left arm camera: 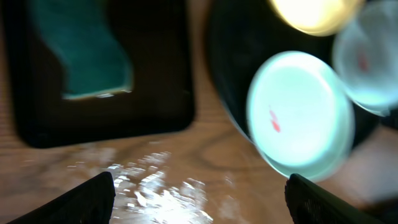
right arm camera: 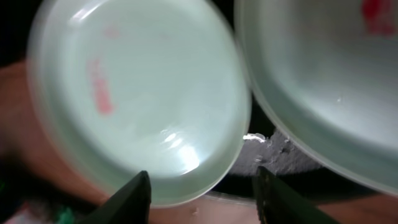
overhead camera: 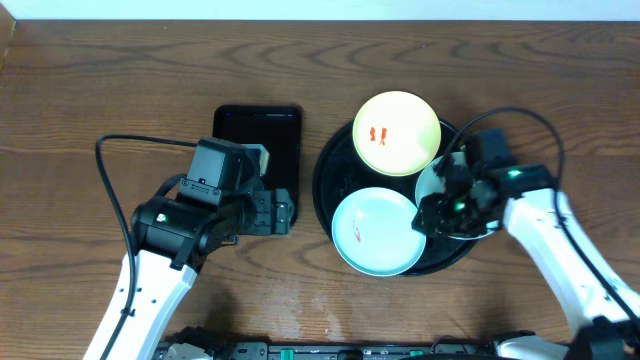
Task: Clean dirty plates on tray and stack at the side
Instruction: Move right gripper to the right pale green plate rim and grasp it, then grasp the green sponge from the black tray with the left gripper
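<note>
Those three plates [overhead camera: 375, 230] look light, stiff and slick, so I'd pinch one by its raised rim, not the flat middle. They sit on the round tray [overhead camera: 322, 185] right of the middle of the worktop [overhead camera: 90, 80]. The right arm [overhead camera: 560, 240] reaches in from the right edge with the right pincer [right arm camera: 202, 193] half shut and closing low over the mint pair, probably not touching (blurry), and the left pincer [left arm camera: 199, 196] is spread, over the rectangular tray [overhead camera: 258, 125].

A robot lab bench: wood-grain table [overhead camera: 60, 120], 2 cabled arms [overhead camera: 155, 285].
</note>
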{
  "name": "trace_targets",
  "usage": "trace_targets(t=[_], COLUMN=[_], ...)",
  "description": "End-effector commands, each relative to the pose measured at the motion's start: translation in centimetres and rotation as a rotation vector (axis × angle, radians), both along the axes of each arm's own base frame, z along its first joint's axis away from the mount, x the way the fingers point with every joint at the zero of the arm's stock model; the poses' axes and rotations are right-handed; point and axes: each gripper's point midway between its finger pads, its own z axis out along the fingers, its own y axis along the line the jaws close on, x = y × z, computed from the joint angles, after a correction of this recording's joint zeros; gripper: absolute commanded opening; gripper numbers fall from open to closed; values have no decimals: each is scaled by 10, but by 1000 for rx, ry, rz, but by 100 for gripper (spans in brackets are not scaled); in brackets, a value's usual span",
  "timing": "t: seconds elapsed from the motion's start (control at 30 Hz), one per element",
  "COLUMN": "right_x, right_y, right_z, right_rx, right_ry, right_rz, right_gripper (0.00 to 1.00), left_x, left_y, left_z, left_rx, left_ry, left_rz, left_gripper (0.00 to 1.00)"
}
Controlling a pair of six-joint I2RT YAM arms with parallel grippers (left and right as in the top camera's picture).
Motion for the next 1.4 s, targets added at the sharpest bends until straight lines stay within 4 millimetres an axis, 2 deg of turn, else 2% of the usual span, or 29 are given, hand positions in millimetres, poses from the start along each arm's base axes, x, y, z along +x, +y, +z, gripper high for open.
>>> trace_targets(t=[0.0,0.2,0.4,0.5,0.63,0.67,0.77,0.97,1.17,1.27,1.3,1.37], right_x=[-2,-3,-4,-2,16,21,37,62,50,43,42,42], right_y=[-11,-7,-11,-10,-1,1,0,-19,-8,-7,-6,-5], right_z=[-26,-43,-58,-66,-61,-60,-56,-52,-54,-57,-57,-57], right_rx=[-110,-103,-123,-111,-58,-51,-53,-139,-93,-104,-104,-105], right_ry=[14,8,-23,-41,-118,-139,-194,-291,-242,-223,-221,-220], right_rz=[-70,-89,-98,-125,-126,-127,-175,-299,-243,-223,-218,-214], right_gripper=[48,34,34,24,3,1,1,1,1,1,10,39], left_x=[13,13,14,14,14,14,14,16,21,24,24,27], left_y=[25,26,29,29,29,29,29,34,51,55,58,66], left_z=[6,6,6,6,6,6,6,7,7,-3,-10,-23], left_rx=[99,104,111,111,111,111,111,139,208,207,203,205], left_ry=[-52,-54,-56,-56,-56,-56,-55,-66,-91,-65,-39,8], left_rz=[140,147,168,167,167,167,167,183,265,305,347,411], left_gripper=[88,88,88,88,88,88,88,88,88,88,88,88])
